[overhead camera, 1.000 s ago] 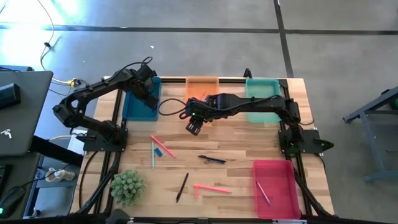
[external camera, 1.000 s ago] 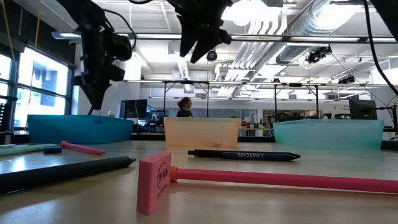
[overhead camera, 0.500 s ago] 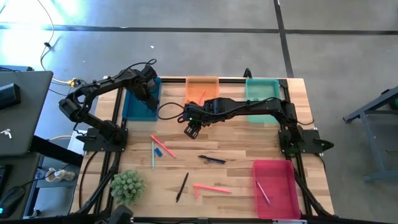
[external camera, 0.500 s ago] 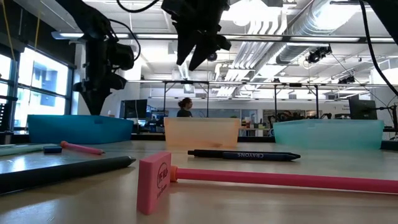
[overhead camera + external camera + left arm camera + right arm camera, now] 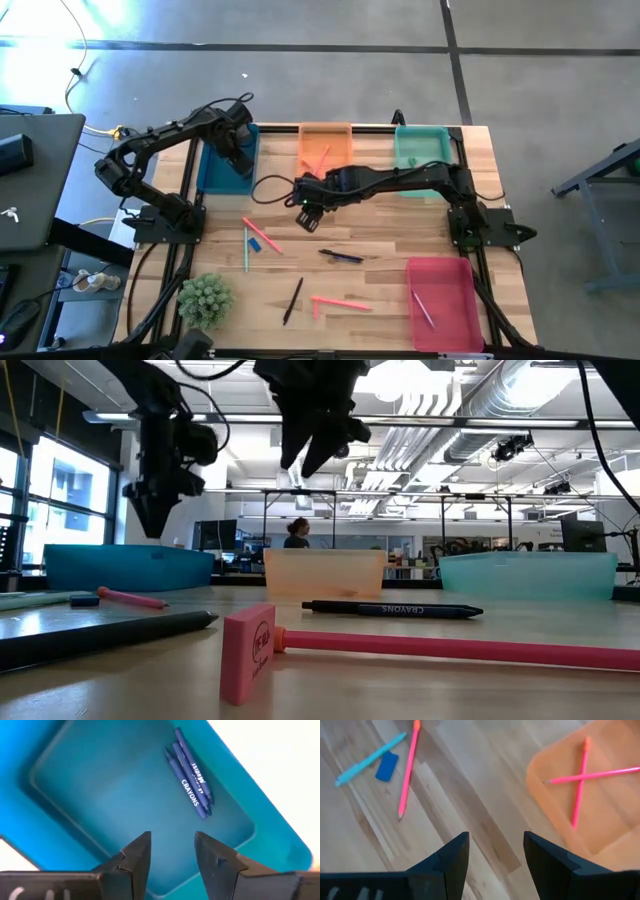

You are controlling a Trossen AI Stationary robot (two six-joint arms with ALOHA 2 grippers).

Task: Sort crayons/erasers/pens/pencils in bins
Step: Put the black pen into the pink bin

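Blue bin (image 5: 60, 785) lies under the left gripper (image 5: 171, 851), whose fingers (image 5: 137, 852) are spread and empty; three crayons (image 5: 189, 780) rest inside it (labelled CRAYONS). The right gripper (image 5: 495, 851) hovers over the wood surface (image 5: 470, 815) beside the orange bin (image 5: 600, 820), fingers apart, holding nothing. A blue eraser (image 5: 386, 760) lies by a pink pencil (image 5: 408, 770).
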